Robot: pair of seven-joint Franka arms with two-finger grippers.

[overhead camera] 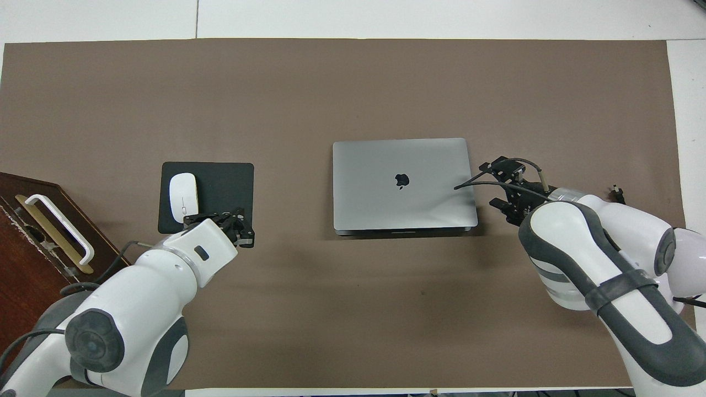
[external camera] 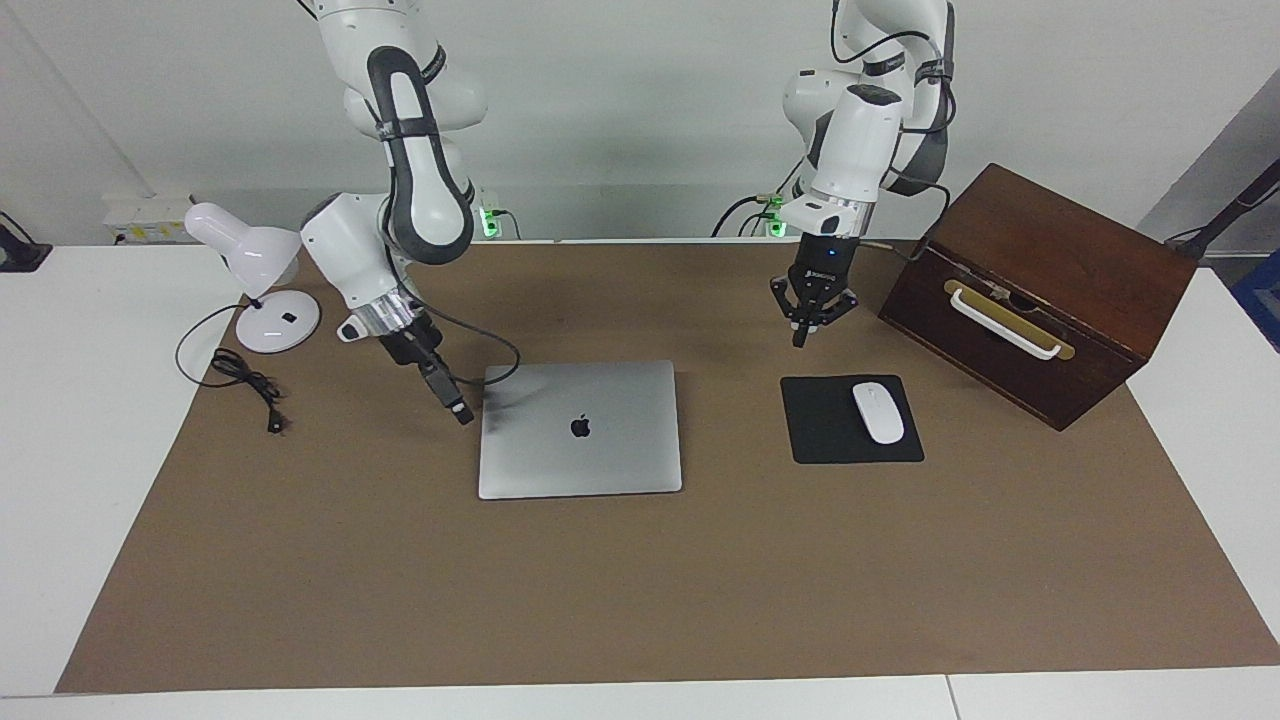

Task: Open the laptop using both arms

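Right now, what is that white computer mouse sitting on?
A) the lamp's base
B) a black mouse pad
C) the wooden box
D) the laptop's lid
B: the white mouse lies on the black mouse pad, beside the closed laptop, toward the left arm's end of the table.

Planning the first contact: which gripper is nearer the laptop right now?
Right. The right gripper is low beside the laptop, at its edge toward the right arm's end. The left gripper hangs beside the mouse pad, well clear of the laptop.
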